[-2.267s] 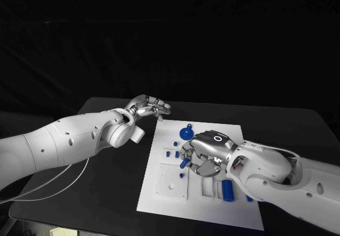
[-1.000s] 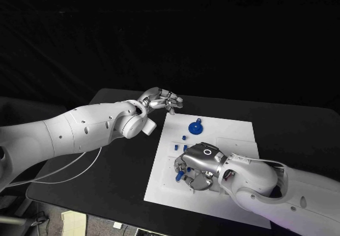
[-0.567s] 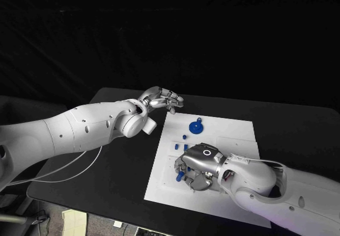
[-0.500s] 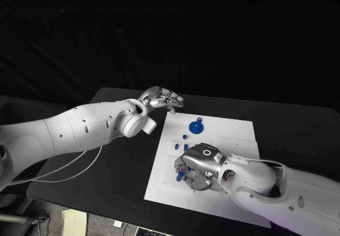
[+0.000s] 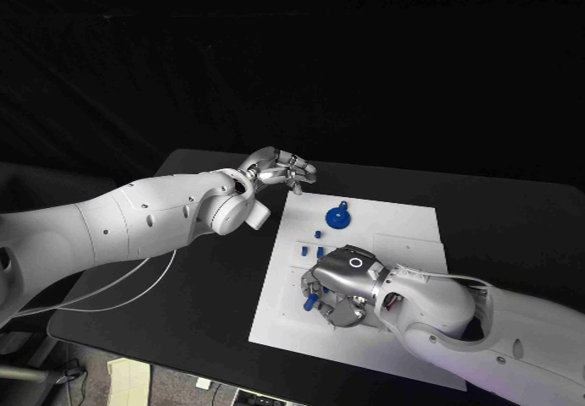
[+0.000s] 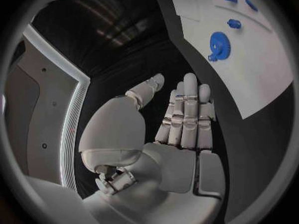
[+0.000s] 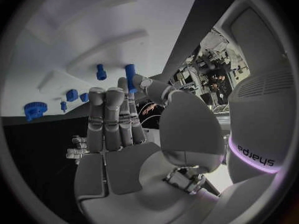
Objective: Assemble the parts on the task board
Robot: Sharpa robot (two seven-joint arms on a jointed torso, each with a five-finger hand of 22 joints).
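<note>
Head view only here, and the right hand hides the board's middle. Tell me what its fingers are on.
Observer: In the right wrist view, a blue peg sits between the right hand's thumb tip and its nearest finger. It is gripped.
Operator: Report what lies beyond that peg.
Observer: A shorter blue peg stands on the task board, apart from the fingers.
Operator: Now the left hand's palm.
Observer: In the left wrist view, the left hand holds nothing, and its fingers are straight.

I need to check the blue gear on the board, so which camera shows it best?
The left wrist view: the blue gear is unobstructed, teeth visible. The head view shows it smaller on the task board; the right wrist view shows it edge-on at the rim.
</note>
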